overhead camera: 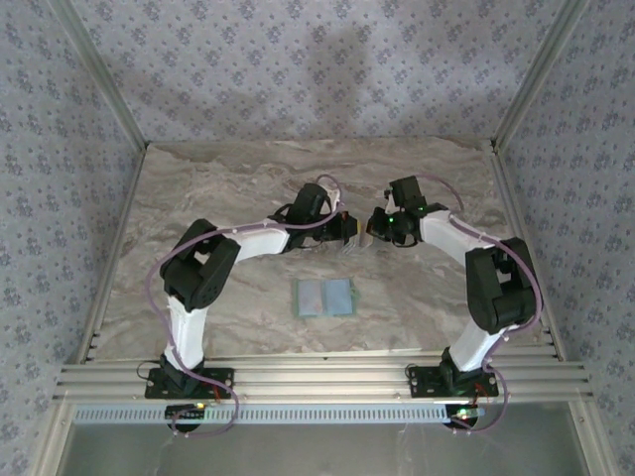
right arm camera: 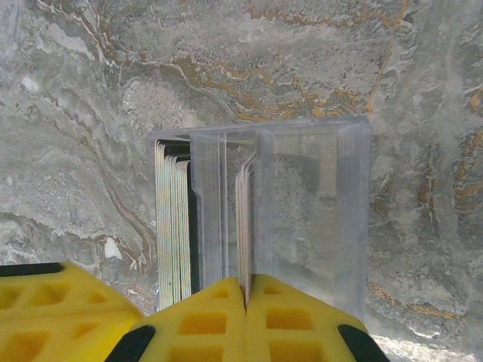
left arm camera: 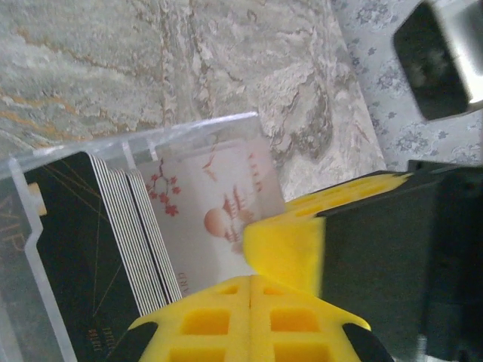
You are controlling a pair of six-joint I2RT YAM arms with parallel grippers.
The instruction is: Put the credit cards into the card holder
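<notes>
The sage-green card holder (overhead camera: 325, 296) lies open and flat on the marble table, nearer than both grippers. A clear acrylic box (right arm camera: 302, 196) stands between the grippers (overhead camera: 365, 238) and holds the credit cards. A thick stack of cards (right arm camera: 172, 226) stands on edge at its left side. My right gripper (right arm camera: 245, 280) is shut on a few cards (right arm camera: 244, 219) standing in the box's middle slot. My left gripper (left arm camera: 250, 277) is shut just in front of the box, with nothing visible between its pads. A card with red blossoms (left arm camera: 211, 204) faces it.
The marble table (overhead camera: 228, 188) is walled by patterned panels at the back and both sides. Aluminium rails (overhead camera: 317, 377) run along the near edge. The two grippers are close together (overhead camera: 362, 228), the right one's yellow finger (left arm camera: 290, 249) beside the left one's tips.
</notes>
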